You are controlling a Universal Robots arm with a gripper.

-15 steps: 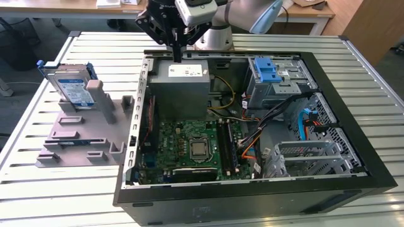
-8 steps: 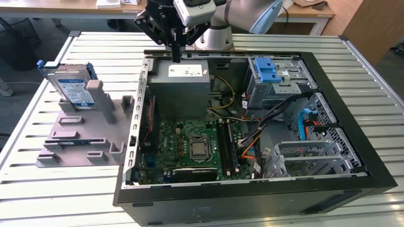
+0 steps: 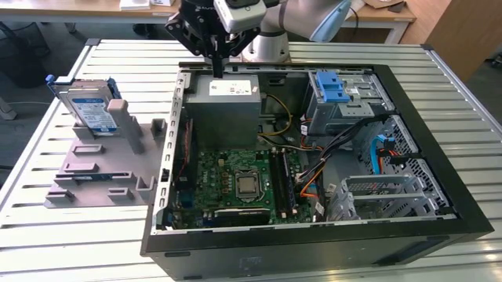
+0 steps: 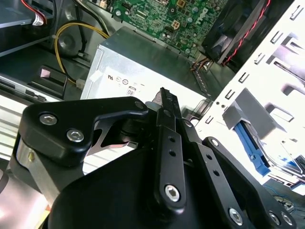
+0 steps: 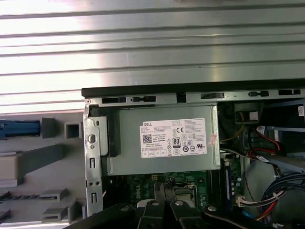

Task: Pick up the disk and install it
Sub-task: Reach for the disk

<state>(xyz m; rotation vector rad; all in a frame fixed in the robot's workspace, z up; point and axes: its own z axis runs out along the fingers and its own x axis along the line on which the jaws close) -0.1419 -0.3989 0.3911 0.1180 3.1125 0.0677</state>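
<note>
bright, even light falls from above in the exterior view: the slatted table (image 3: 353, 53) shines pale, while the open computer case (image 3: 464, 194) holds soft shadow inside, darkest toward the left. in the first wrist view the table (image 5: 152, 47) glares almost white. in the second wrist view the grey metal box (image 4: 138, 62) looks washed out.

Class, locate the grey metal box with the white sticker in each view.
Exterior view: the grey box sits in the open case, beyond the motherboard.
Second wrist view: it lies between gripper and motherboard.
First wrist view: it lies between case rim and motherboard.
Shared landmark: the green motherboard.
</note>
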